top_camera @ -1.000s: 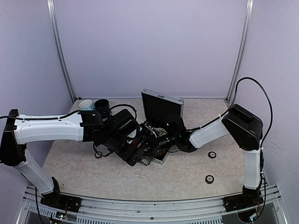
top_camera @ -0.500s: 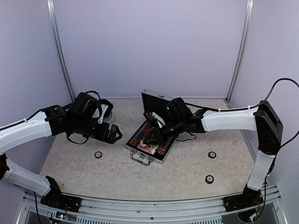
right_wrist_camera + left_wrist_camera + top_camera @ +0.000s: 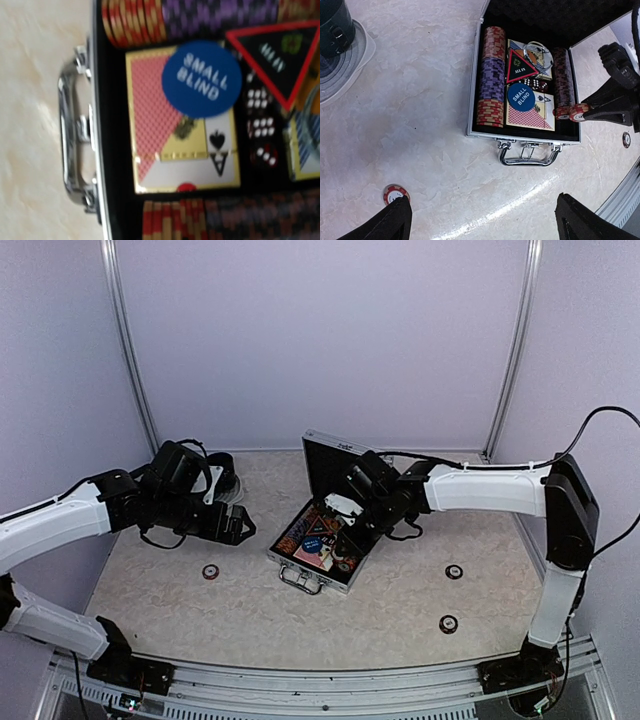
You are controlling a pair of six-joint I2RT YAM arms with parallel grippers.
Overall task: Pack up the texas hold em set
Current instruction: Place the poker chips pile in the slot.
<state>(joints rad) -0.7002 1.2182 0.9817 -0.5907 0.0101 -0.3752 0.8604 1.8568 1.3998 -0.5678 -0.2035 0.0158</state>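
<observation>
Case sits open mid-bench, lid propped upright at the back, chrome handle facing the near edge. Inside are striped chip rows down both sides, with card decks, a blue button, a triangle marker and dice between them.

Three loose chips lie on the bench outside the case: one to the left and two to the right.

Left hand hangs left of the case, spread fully wide and holding nothing. Right hand hovers over the case's right chip row. It is nearly closed and most likely grips a chip.

Judgement: the loaded case is likely heavy and rigid. Its lid is best pushed down by the top edge, and lifting is best done by the handle. The loose chips are thin, hard and prone to sliding, so pinch them across the rim.
</observation>
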